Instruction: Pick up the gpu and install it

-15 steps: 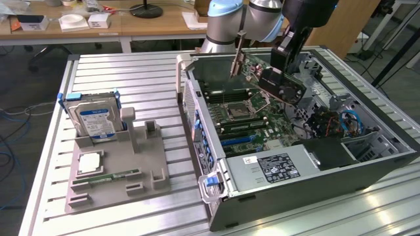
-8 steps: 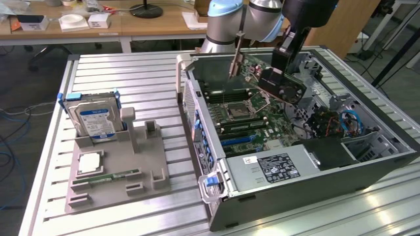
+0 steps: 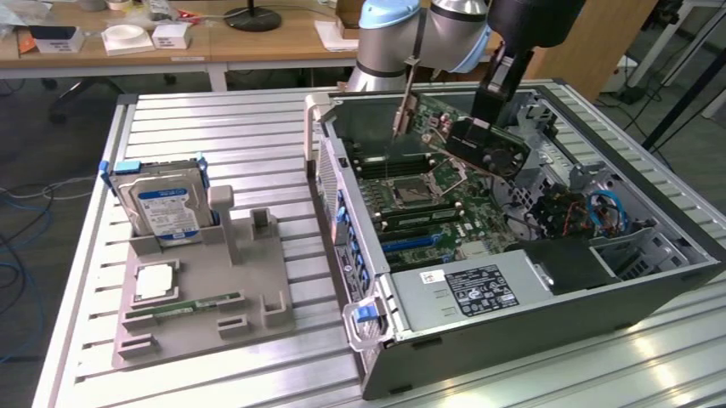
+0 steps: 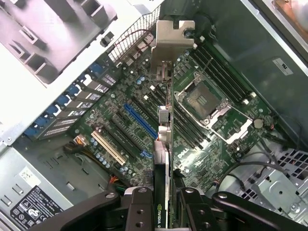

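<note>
Your fingers point(image 4: 138, 207) are clamped tight on the thin, flat, green-board gpu point(image 4: 165, 130) with its silver bracket, hanging edge-down above the green motherboard point(image 4: 120, 110) inside the open grey metal computer case point(image 3: 340, 191). It seems light, stiff but fragile: hold its upper edge.

Green-edged dark gpu point(image 3: 490, 146), silver bracket point(image 4: 172, 38); black claw point(image 4: 166, 206); blue-labelled silver hard drive point(image 3: 166, 208)

Exterior view looks down from afar, wrist view from close, both onto the motherboard point(image 4: 115, 103).
</note>
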`<state>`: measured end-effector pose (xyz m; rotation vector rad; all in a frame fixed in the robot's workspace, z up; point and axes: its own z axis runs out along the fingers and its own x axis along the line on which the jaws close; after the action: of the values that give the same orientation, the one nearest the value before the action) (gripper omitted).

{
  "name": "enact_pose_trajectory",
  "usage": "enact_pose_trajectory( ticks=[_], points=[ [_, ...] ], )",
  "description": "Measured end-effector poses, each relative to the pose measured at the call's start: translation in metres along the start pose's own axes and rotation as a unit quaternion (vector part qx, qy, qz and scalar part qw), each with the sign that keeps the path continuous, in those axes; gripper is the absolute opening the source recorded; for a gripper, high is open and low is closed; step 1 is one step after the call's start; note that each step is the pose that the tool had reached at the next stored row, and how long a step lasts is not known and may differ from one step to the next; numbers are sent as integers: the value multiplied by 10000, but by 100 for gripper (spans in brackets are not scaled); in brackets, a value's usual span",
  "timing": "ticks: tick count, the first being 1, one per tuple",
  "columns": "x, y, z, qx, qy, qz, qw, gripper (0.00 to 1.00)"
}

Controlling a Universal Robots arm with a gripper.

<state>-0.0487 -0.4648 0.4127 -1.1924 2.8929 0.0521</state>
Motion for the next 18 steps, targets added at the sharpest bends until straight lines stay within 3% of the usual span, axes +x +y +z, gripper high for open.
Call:
enact_pose_trajectory(
  ticks=[9,18],
  points=[
    [0,0,0,-8,9,-342,9994,26],
    [0,0,0,-16,18,-679,9977,26]
  ],
)
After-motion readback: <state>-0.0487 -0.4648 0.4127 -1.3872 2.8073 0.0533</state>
